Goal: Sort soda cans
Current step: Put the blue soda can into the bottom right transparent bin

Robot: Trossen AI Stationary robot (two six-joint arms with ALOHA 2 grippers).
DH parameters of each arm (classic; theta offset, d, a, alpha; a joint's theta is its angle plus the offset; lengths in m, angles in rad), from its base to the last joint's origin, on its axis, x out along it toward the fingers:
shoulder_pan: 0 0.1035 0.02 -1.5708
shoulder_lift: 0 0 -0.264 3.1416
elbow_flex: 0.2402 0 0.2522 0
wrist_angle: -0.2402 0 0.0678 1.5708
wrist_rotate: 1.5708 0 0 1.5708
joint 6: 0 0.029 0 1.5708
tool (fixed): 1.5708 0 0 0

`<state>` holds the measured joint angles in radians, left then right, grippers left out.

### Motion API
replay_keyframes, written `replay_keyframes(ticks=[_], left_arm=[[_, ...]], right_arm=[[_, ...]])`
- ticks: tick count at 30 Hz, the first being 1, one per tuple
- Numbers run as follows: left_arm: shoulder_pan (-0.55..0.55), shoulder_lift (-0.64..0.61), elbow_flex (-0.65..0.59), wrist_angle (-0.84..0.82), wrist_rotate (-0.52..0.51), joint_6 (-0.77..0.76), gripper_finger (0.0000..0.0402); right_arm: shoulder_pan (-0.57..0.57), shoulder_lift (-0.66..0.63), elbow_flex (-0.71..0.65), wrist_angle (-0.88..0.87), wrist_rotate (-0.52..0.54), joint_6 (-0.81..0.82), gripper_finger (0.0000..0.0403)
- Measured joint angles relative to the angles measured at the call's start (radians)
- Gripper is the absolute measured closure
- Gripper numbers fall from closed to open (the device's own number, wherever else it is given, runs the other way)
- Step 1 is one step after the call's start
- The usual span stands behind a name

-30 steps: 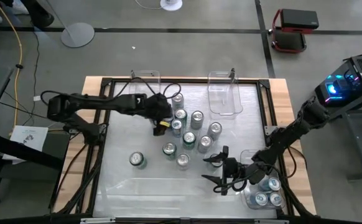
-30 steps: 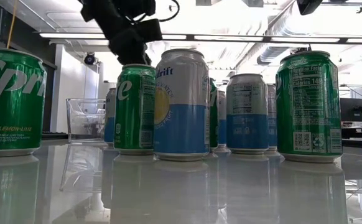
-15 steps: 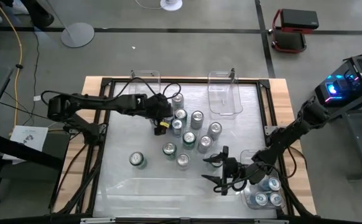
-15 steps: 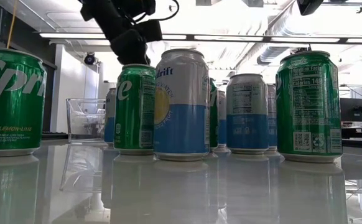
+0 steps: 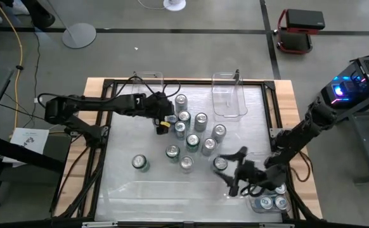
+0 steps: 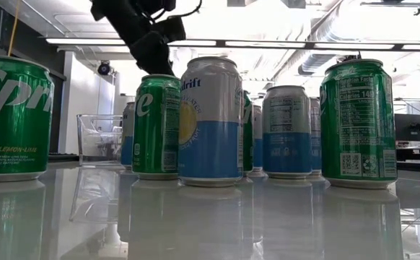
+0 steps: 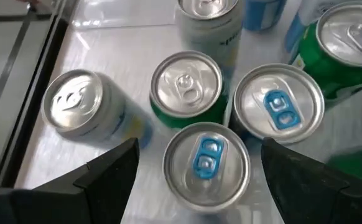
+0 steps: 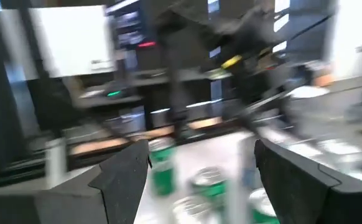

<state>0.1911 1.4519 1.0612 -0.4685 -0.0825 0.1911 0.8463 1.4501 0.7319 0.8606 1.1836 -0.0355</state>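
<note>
Several soda cans stand upright in a cluster at mid table, with one green can apart at the near left and one can at the near right. My left gripper hangs open over the cluster's far left. In the left wrist view its fingers stand on either side of, and above, a blue-tabbed can. My right gripper is open, raised beside the near-right can, with nothing between its fingers.
A clear bin at the near right corner holds a few cans. Two clear bins stand at the far edge. In the low view, green and blue cans stand in a row, with the left arm above them.
My right gripper has drawn a little toward the table's right edge and risen, tipping up a little further to about level. It stays open, and the near-right can now shows clear of its fingers. The cans have kept still.
</note>
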Motion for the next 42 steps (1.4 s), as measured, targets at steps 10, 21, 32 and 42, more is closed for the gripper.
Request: replay_keyframes(ticks=[10, 21, 32, 42], left_arm=[[0.02, 0.027, -0.097, 0.089, 0.013, -0.033, 0.0085], [0.015, 0.022, -0.147, 0.149, 0.032, -0.058, 0.0085], [0.017, 0.033, -0.148, 0.189, 0.061, -0.05, 0.0103], [0.011, 0.02, -0.136, 0.159, 0.024, -0.037, 0.0181]], right_arm=[[0.053, -0.005, 0.0, -0.006, 0.077, -0.015, 0.0121], [0.053, -0.005, 0.0, -0.116, 0.077, 0.125, 0.0121], [0.053, -0.005, 0.0, -0.116, 0.077, 0.133, 0.0121], [0.053, -0.005, 0.0, -0.116, 0.077, 0.141, 0.0121]])
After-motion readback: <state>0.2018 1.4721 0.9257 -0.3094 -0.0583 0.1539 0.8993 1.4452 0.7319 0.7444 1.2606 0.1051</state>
